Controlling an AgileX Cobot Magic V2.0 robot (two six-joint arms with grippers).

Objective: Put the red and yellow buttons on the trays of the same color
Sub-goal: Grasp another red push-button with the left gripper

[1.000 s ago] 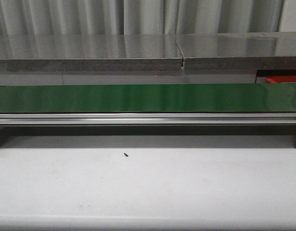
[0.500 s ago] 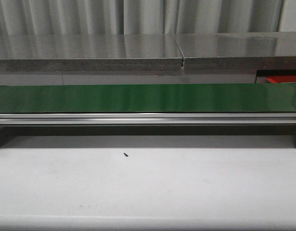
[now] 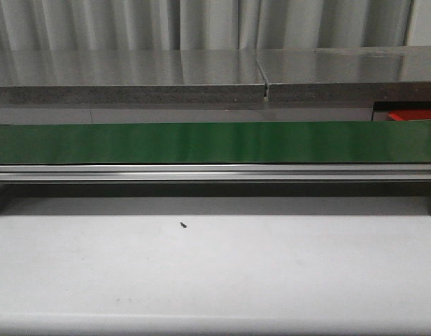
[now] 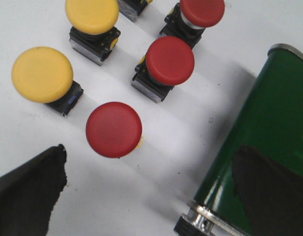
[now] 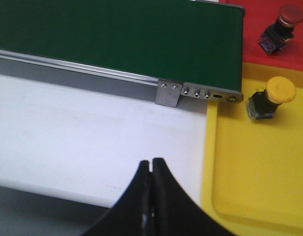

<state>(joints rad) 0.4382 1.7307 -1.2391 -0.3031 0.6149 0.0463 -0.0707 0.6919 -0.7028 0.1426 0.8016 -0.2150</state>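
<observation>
In the left wrist view, three red buttons and two yellow buttons stand on the white table. My left gripper is open above the table, nothing between its fingers, and the nearest red button lies just beyond them. In the right wrist view, my right gripper is shut and empty over the white table beside the yellow tray. A yellow button stands on that tray. A red button stands on the red tray. Neither gripper shows in the front view.
The green conveyor belt runs across the table on a metal rail. Its end roller is close to my left gripper's right finger. The belt's other end meets the trays. A small black speck lies on the table.
</observation>
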